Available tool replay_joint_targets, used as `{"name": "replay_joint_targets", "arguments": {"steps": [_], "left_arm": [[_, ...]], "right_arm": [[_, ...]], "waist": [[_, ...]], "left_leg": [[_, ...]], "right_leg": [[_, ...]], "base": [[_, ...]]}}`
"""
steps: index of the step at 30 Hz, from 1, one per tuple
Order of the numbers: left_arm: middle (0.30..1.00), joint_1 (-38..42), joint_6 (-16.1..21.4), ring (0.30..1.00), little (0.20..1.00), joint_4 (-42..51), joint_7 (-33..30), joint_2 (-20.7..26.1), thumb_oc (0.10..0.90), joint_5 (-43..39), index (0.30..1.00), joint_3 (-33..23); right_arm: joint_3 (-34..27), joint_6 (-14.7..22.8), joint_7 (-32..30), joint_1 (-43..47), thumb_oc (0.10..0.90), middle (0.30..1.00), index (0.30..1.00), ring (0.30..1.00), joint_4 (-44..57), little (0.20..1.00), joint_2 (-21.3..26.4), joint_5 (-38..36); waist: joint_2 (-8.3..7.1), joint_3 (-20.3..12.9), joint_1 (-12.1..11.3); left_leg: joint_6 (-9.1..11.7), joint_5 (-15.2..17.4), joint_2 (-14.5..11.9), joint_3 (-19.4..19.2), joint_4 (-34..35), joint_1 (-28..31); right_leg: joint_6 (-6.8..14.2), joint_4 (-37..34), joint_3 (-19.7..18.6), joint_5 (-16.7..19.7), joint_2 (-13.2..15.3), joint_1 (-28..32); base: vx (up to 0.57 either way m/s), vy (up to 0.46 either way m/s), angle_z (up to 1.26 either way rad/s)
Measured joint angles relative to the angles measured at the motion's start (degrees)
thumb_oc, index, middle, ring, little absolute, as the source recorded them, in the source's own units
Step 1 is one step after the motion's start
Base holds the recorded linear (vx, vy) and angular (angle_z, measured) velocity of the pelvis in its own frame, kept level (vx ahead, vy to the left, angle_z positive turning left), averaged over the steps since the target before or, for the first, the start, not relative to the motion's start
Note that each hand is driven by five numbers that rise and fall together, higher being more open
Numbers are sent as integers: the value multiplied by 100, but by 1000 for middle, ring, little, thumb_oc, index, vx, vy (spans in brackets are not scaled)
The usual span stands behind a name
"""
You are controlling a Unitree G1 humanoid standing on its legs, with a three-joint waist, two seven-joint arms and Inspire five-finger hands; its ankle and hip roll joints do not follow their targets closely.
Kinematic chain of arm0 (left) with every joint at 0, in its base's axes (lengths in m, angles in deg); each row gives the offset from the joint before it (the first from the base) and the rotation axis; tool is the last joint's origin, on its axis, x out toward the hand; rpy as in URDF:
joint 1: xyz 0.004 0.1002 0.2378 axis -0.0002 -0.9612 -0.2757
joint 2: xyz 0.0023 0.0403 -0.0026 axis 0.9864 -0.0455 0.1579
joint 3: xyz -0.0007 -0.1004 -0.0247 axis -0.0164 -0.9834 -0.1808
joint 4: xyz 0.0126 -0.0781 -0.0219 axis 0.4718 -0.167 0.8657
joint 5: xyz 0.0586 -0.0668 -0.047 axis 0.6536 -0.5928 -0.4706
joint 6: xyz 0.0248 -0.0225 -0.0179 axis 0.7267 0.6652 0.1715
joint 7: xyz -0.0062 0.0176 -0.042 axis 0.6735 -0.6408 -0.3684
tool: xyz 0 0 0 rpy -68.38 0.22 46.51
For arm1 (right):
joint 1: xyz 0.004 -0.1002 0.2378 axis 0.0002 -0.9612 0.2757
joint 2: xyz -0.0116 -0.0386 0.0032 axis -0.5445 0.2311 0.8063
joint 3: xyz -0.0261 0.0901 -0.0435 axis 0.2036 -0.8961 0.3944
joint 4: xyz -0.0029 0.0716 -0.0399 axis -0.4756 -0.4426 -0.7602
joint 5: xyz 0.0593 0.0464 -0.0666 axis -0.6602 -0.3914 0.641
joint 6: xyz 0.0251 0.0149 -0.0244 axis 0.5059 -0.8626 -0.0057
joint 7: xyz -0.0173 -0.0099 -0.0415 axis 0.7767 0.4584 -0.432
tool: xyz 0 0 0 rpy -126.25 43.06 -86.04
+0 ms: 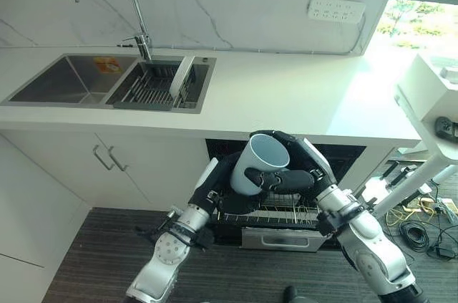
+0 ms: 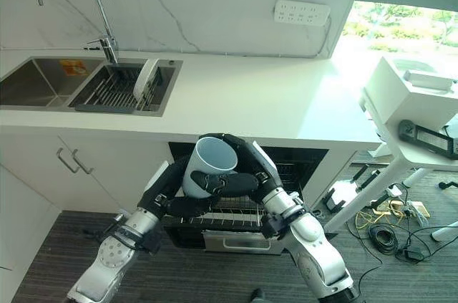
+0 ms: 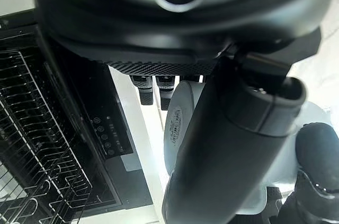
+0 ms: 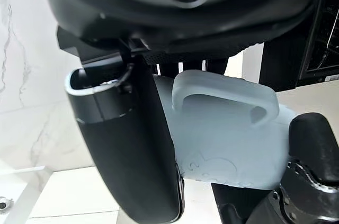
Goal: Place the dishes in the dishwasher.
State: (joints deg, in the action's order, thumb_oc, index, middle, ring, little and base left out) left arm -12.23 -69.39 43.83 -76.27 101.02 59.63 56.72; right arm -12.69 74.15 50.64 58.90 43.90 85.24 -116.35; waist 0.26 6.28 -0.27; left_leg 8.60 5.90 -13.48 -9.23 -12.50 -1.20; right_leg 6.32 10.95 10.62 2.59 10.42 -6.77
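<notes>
Both hands meet on a pale blue mug (image 1: 259, 163), held in the air above the pulled-out dishwasher rack (image 1: 275, 213), just in front of the white counter (image 1: 286, 95) edge. Right hand (image 1: 290, 181) has fingers curled round the mug's side & thumb clamped along it, w/ the handle showing past the thumb in the right wrist view; left hand (image 1: 236, 203) sits under and against the lower wall, thumb and fingers spread nearly wide open. Mug is tilted, mouth up toward the counter, long axis slanting down toward the rack directly below. Left hand is lower, nearer the rack; the mug likely has to be turned mouth-down before lowering. Both forearms rise from below, wrists bent inward. Beyond, a drying rack (image 1: 154, 84) w/ a plate (image 1: 180, 76) sits in the sink (image 1: 64, 77).
</notes>
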Motion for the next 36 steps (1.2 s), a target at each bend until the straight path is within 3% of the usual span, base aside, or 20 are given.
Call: {"name": "replay_joint_targets", "arguments": {"steps": [22,26,27,29,32,36], "left_arm": [[900,-29,-8,900,900,-468,-49,-476,800,0,900,-17],[900,-61,-23,900,900,-729,-429,-649,800,0,900,-47],[900,-74,-100,900,900,-941,-635,-708,800,-10,900,-155],[900,-83,-632,900,900,-1957,-1514,-835,800,-125,900,-1132],[900,-383,-1084,900,900,-2907,-2367,-633,800,-468,900,-2473],[900,-889,-1144,900,900,-2975,-2739,-355,800,-523,900,-2790]], "right_arm": [[0,-152,-110,-101,400,300,300,300,-34,300,1,151],[-25,-153,-202,-107,400,300,300,300,-54,300,-5,149],[-102,-113,-206,-106,400,300,300,300,-36,300,-32,131],[-648,121,-251,-101,400,300,300,300,-3,300,-14,80],[-1436,380,-516,-99,400,300,300,300,0,300,18,75],[-1649,475,-625,-94,400,300,300,300,-1,300,49,74]], "waist": [[46,-3,2],[92,-11,4],[103,-18,15],[118,-28,125],[115,-26,199],[109,-26,70]], "left_leg": [[-4,2,5,-26,30,21],[-4,1,7,-32,52,38],[-3,0,6,-35,58,44],[5,-7,-5,-51,76,58],[12,-14,-19,-80,94,42],[51,-39,16,-56,88,45]], "right_leg": [[3,3,-32,-7,-1,-12],[6,5,-37,-8,-4,-11],[6,4,-41,-8,-6,-11],[0,0,-51,-12,-18,-18],[-18,-1,-68,-18,-34,-71],[-1,0,-49,-18,-1,-56]], "base": [[11,3,0],[0,0,0],[19,6,-4],[16,5,-4],[9,4,-5],[4,6,4]]}}
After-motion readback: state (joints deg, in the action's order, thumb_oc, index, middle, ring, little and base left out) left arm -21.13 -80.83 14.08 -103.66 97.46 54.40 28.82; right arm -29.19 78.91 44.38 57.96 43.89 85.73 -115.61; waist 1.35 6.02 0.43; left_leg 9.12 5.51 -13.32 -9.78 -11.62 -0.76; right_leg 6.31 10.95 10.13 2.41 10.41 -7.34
